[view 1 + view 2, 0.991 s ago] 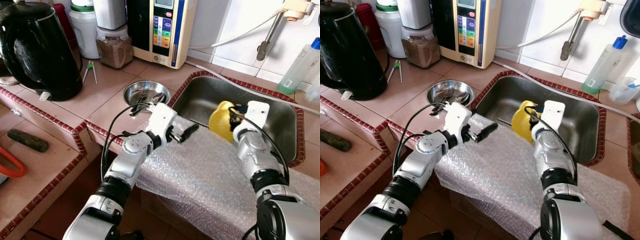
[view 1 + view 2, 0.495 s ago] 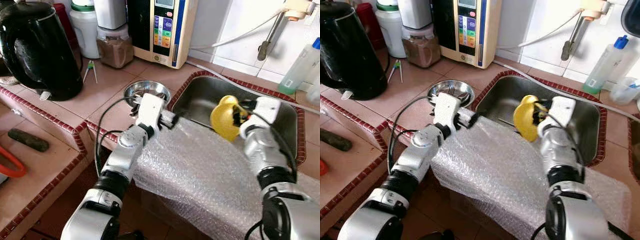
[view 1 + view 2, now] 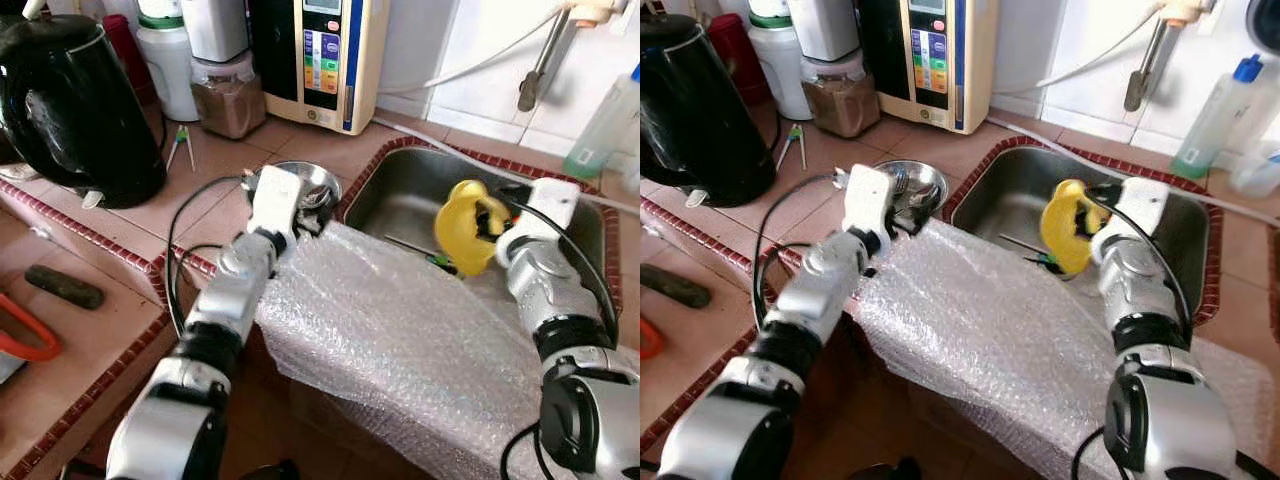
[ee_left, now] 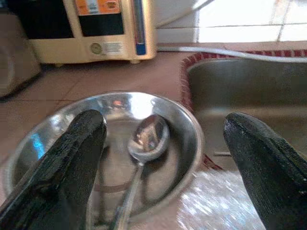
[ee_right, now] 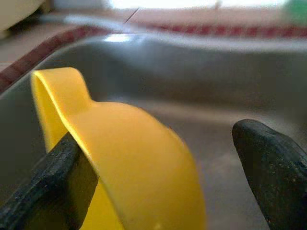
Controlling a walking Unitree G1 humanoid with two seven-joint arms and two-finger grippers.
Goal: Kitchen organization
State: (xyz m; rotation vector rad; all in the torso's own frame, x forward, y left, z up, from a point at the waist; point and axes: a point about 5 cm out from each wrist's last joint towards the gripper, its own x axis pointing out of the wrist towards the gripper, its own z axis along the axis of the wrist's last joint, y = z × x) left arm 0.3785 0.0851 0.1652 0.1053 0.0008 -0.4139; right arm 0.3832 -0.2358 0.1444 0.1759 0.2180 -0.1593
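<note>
A shiny steel bowl (image 3: pixel 318 178) sits on the tiled counter just left of the sink (image 3: pixel 400 195), with a spoon (image 4: pixel 147 138) lying inside it. My left gripper (image 4: pixel 167 128) is open right at the bowl's near rim, its fingers (image 4: pixel 79 148) spread less wide than the bowl. Above the sink, a yellow plastic cup (image 3: pixel 460 226) hangs tilted on its side, with my right gripper (image 3: pixel 492 220) shut on its rim. One right finger (image 5: pixel 53 191) presses the cup's wall.
Bubble wrap (image 3: pixel 400 340) drapes over the counter's front edge below both arms. A black kettle (image 3: pixel 70 100) stands at the left, jars (image 3: pixel 228 92) and a water purifier (image 3: pixel 312 50) at the back. A small green-tipped tool (image 3: pixel 428 257) lies in the sink. A bottle (image 3: pixel 598 130) stands at the far right.
My left arm has swung left and forward from above the bubble wrap to the steel bowl. The right gripper has carried the yellow cup slightly right and further over the sink.
</note>
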